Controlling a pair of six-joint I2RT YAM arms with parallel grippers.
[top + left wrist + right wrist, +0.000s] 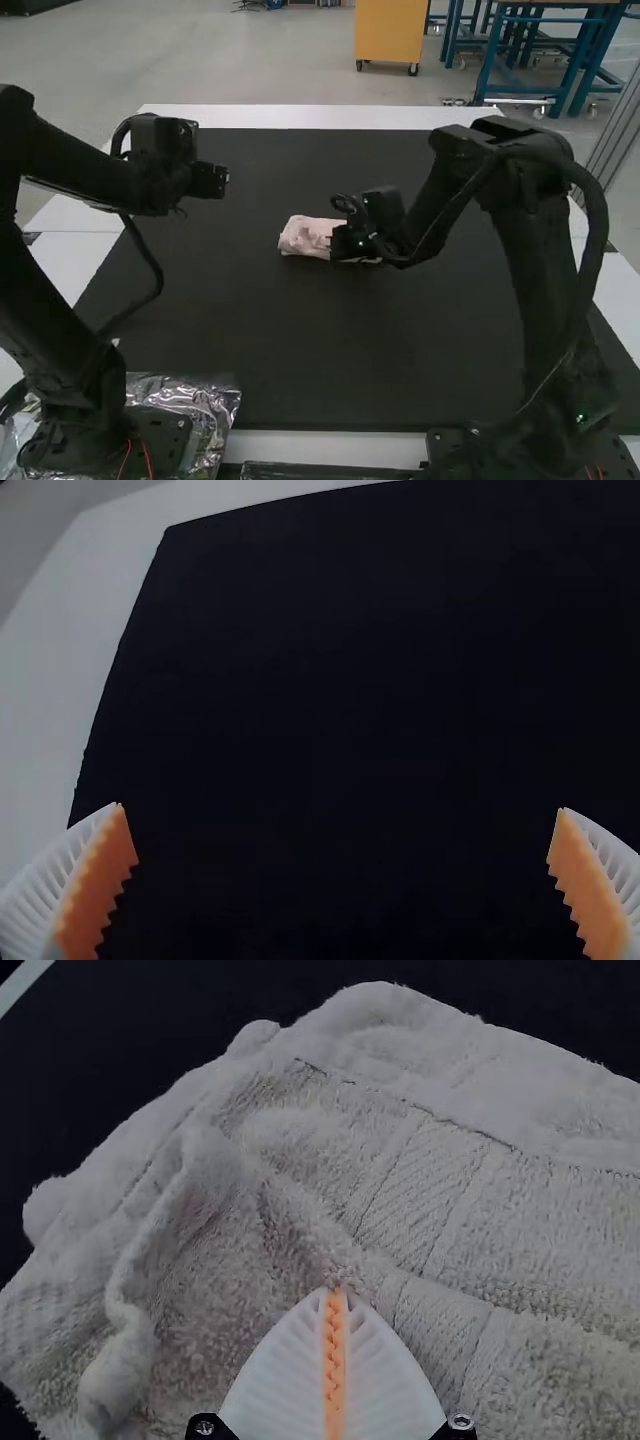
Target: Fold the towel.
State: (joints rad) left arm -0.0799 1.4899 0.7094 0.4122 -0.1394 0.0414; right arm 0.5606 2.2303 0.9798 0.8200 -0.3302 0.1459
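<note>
1. high view: the towel [305, 234] lies in a small, rumpled bundle on the black mat [250, 340], the right arm [535, 270] over it.
2. left wrist view: the left gripper [340, 809] is wide open and empty.
3. right wrist view: the right gripper [338, 1288] is closed, tips against the towel; i can't tell if it pinches any. folding seems underway; next, probably, comes opening the right gripper.

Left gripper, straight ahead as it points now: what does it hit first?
Likely the black mat. Nothing shows in the way between it and the open left gripper in the left wrist view, though the gap's depth is unclear.
</note>
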